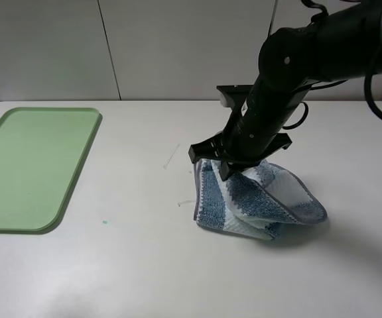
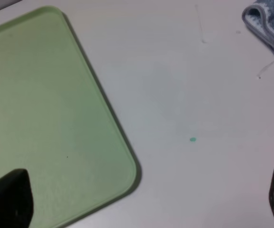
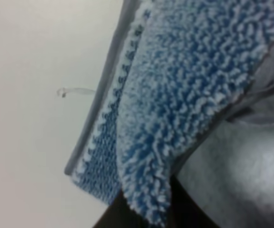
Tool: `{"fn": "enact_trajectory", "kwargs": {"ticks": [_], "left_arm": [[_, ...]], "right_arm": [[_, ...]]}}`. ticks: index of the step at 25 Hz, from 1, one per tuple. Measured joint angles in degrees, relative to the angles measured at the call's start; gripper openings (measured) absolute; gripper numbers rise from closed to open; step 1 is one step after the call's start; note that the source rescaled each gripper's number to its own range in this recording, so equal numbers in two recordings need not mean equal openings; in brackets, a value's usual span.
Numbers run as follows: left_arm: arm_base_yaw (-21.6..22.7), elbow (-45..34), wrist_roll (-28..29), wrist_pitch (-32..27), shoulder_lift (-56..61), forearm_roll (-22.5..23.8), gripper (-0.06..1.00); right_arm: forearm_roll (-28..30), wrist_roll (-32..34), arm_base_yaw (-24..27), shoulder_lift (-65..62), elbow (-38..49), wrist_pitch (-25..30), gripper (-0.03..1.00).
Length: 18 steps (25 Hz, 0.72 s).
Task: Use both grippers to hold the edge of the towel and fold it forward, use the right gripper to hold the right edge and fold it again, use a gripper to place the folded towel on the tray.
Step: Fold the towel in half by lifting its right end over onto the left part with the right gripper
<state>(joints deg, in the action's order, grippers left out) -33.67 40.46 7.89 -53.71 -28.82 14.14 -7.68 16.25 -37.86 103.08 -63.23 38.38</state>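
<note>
The blue-and-white striped towel (image 1: 260,202) lies bunched and folded right of the table's centre. My right gripper (image 1: 234,165) comes down from the upper right and is shut on the towel's raised upper-left part. The right wrist view is filled with the towel's terry pile (image 3: 184,95) and its grey hem (image 3: 99,109). The pale green tray (image 1: 32,165) lies flat at the far left with nothing on it. My left gripper (image 2: 144,202) hangs open high up, facing the tray's near corner (image 2: 122,156), apart from the towel (image 2: 270,23). The left arm is outside the high view.
The white table (image 1: 144,265) runs back to a white panelled wall. A small green speck (image 1: 103,222) sits between tray and towel. A loose thread (image 1: 186,203) lies just left of the towel.
</note>
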Motion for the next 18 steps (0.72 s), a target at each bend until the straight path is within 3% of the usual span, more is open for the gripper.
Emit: {"fn": "enact_trajectory", "kwargs": {"ticks": [10, 12, 14, 16, 18], "left_arm": [[0.00, 0.00, 0.00, 0.00, 0.00, 0.00, 1.00], [0.00, 0.00, 0.00, 0.00, 0.00, 0.00, 1.00], [0.00, 0.00, 0.00, 0.00, 0.00, 0.00, 1.00], [0.00, 0.00, 0.00, 0.00, 0.00, 0.00, 1.00], [0.00, 0.00, 0.00, 0.00, 0.00, 0.00, 1.00]], "right_arm": [[1.56, -1.03, -1.36, 1.35, 0.00, -3.77, 0.02], [1.41, -2.25, -1.57, 1.35, 0.00, -4.76, 0.06], [0.84, -3.83, -1.62, 1.35, 0.00, -5.41, 0.27], [0.68, -5.24, -1.62, 1.35, 0.00, -5.46, 0.64], [0.61, -5.79, -1.62, 1.35, 0.00, -5.46, 0.87]]}}
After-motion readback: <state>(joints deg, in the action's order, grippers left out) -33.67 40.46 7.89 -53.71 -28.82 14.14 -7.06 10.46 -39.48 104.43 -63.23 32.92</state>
